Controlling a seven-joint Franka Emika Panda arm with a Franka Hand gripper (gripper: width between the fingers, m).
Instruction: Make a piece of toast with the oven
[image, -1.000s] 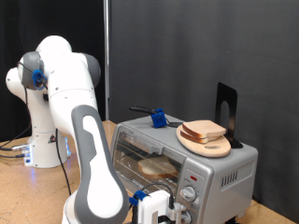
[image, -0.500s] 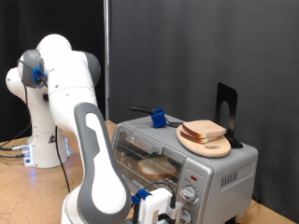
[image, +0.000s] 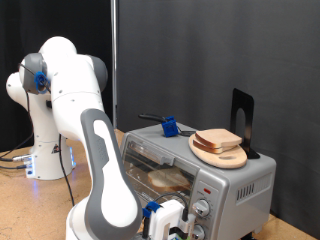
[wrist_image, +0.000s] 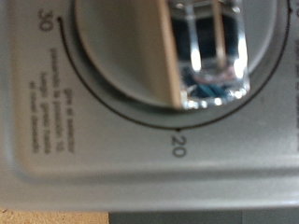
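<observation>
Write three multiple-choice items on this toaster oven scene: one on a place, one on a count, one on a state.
1. Where is the wooden plate?
A. on top of the oven
B. on the floor
C. inside the oven

2. How many printed numbers show by the knob in the wrist view?
A. none
B. two
C. five

3. Where is the piece of toast?
A. between the gripper's fingers
B. inside the oven, behind the glass door
C. on the table

Answers: 1 A, it sits on the oven's roof. 2 B, 30 and 20 are printed. 3 B, it shows through the glass; the gripper is at the knobs.
</observation>
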